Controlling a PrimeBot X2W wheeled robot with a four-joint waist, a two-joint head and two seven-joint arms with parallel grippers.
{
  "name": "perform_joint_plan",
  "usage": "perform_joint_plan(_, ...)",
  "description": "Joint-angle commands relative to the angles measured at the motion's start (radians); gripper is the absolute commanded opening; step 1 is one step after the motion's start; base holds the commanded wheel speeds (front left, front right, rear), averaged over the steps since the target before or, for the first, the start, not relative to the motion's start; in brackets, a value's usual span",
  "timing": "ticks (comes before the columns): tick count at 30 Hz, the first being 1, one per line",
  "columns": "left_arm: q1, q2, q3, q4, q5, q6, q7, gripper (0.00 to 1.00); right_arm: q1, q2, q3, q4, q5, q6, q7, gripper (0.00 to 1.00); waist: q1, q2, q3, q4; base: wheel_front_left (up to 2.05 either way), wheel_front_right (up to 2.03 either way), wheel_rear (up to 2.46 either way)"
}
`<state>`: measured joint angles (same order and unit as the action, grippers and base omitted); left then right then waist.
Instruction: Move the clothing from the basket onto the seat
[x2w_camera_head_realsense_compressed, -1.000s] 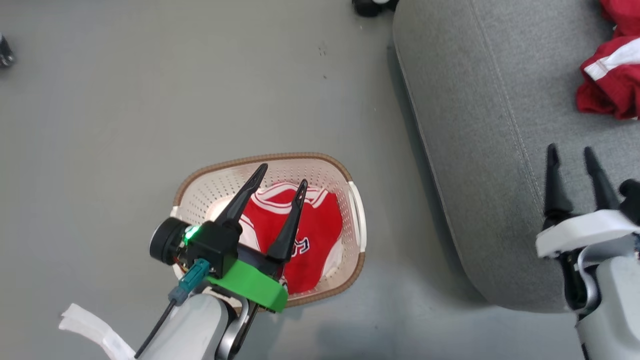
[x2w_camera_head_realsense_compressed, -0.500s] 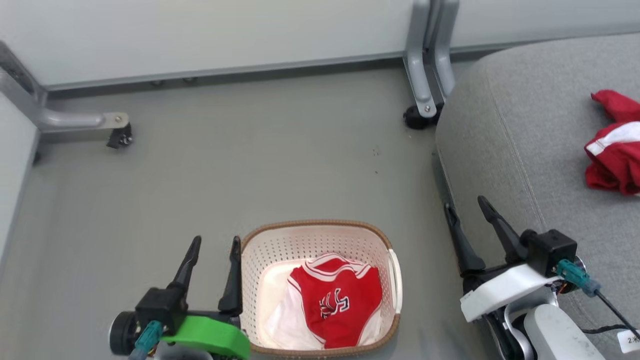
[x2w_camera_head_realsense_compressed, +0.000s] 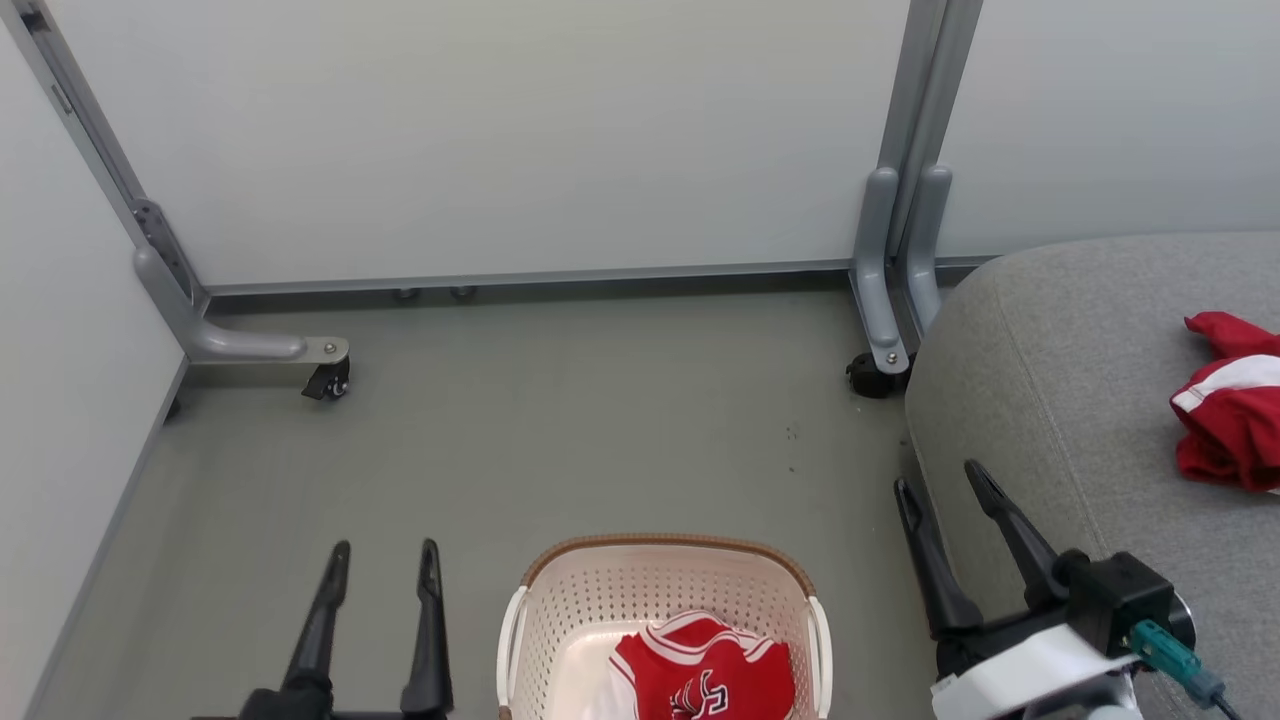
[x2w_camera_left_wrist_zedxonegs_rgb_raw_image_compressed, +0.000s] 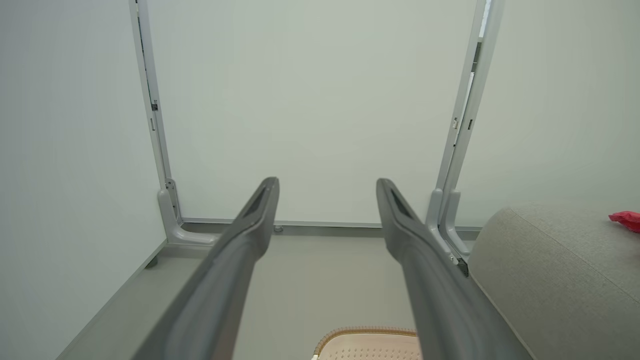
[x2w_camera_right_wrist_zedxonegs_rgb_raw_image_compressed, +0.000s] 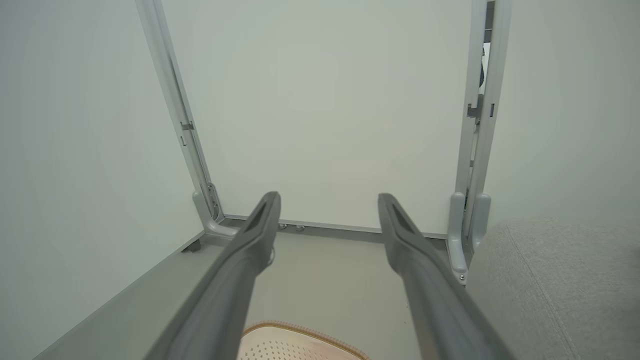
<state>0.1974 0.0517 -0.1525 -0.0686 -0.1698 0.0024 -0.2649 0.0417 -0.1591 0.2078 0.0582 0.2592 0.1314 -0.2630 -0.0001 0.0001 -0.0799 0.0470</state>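
A red jersey (x2w_camera_head_realsense_compressed: 705, 678) with white trim and dark-and-white lettering lies in the cream perforated basket (x2w_camera_head_realsense_compressed: 560, 620) at the bottom centre of the head view. A second red garment with a white stripe (x2w_camera_head_realsense_compressed: 1228, 415) rests on the grey seat (x2w_camera_head_realsense_compressed: 1060, 370) at the right. My left gripper (x2w_camera_head_realsense_compressed: 385, 548) stands open left of the basket, above the floor, holding nothing. My right gripper (x2w_camera_head_realsense_compressed: 940, 475) is open at the seat's front edge, right of the basket, also empty. The basket's rim shows low in both wrist views (x2w_camera_left_wrist_zedxonegs_rgb_raw_image_compressed: 367, 334) (x2w_camera_right_wrist_zedxonegs_rgb_raw_image_compressed: 295, 332).
Pale partition panels (x2w_camera_head_realsense_compressed: 520, 140) close off the back and left. Their grey metal feet with castors stand at the left (x2w_camera_head_realsense_compressed: 325, 380) and beside the seat (x2w_camera_head_realsense_compressed: 880, 370). Grey floor (x2w_camera_head_realsense_compressed: 560, 430) stretches between the panels and the basket.
The head camera has tilted up, so the panels came into view and the basket slid to the bottom edge. My left gripper withdrew from over the basket to its left side; both stayed open.
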Motion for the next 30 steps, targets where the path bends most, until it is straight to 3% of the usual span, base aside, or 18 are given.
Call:
perform_joint_plan(1,0.031,-0.001,-0.008,-0.003,0.015,-0.018,0.001,1.0,0.038,0.006,-0.007,-0.002,-0.007,-0.001,-0.003,1.0,0.0001,-0.0001,-0.026,-0.006,0.0,0.0,0.0)
perform_joint_plan(7,0.069,0.0,-0.02,0.002,0.051,-0.031,0.001,1.0,0.132,0.03,-0.05,-0.04,-0.025,-0.001,-0.003,1.0,0.0001,-0.0001,-0.038,-0.009,0.0,0.0,0.0)
perform_joint_plan(11,0.068,0.0,-0.016,0.01,0.025,-0.007,0.001,1.0,0.171,0.046,-0.08,-0.053,-0.039,-0.001,-0.003,1.0,0.0001,-0.0001,-0.037,-0.014,0.0,0.0,0.0)
perform_joint_plan(30,0.045,0.0,-0.043,0.032,0.03,0.007,0.001,1.0,0.155,0.046,-0.058,-0.049,-0.023,-0.001,-0.003,1.0,0.0001,-0.0001,-0.025,-0.037,0.0,0.0,0.0)
